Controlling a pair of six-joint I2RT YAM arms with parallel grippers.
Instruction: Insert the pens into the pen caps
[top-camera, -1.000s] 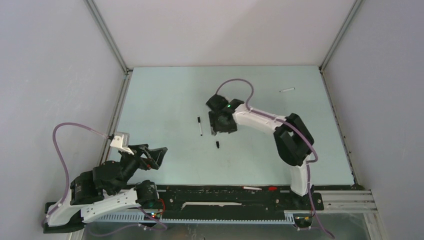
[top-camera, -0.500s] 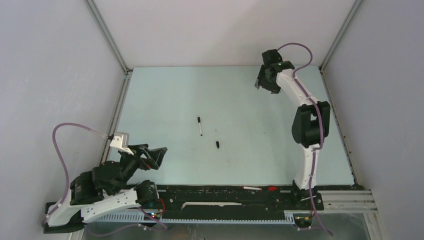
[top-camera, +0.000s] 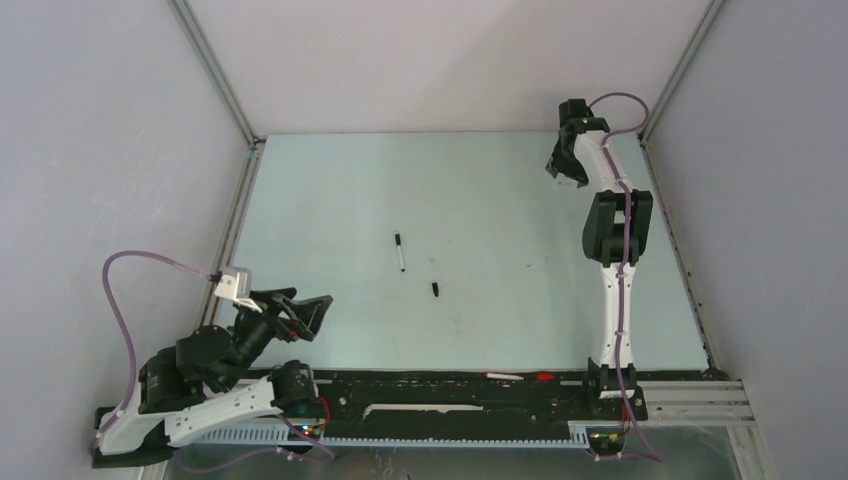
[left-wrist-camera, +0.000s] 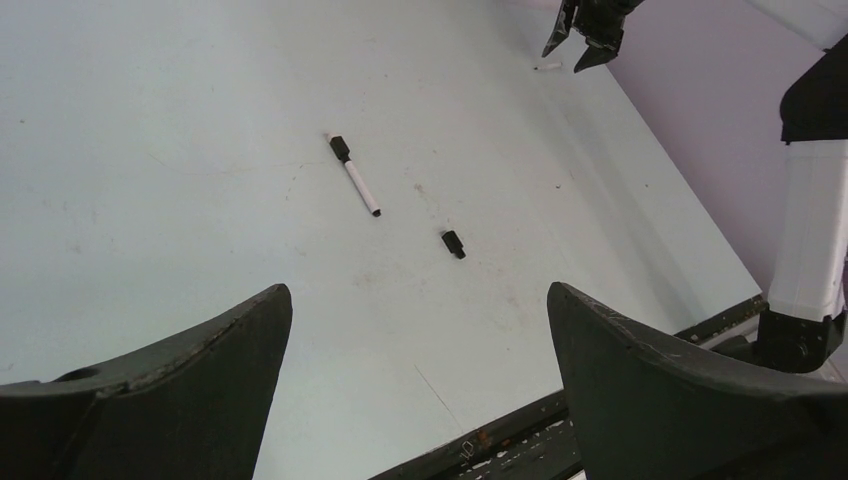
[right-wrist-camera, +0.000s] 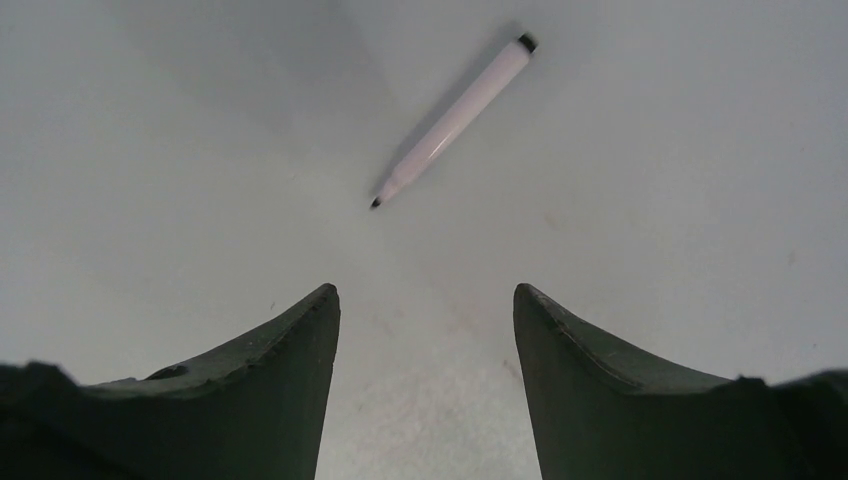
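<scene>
Right hand (right-wrist-camera: 425, 300) swung far right; uncapped pen (right-wrist-camera: 450, 122) lies just ahead.

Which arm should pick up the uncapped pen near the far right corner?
Right. The open right gripper hangs just short of the uncapped pen, fingers either side of its line. The left gripper sits open at the near-left edge, far away.

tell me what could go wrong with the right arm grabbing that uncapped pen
The uncapped pen lies slanted ahead of the open right gripper, not between its fingers; closing off-line could roll it away.
The right arm is stretched far toward the back right corner, so correction room looks slim.
The loose cap lies flat, unheld; pushing a pen in may just shove it.
</scene>
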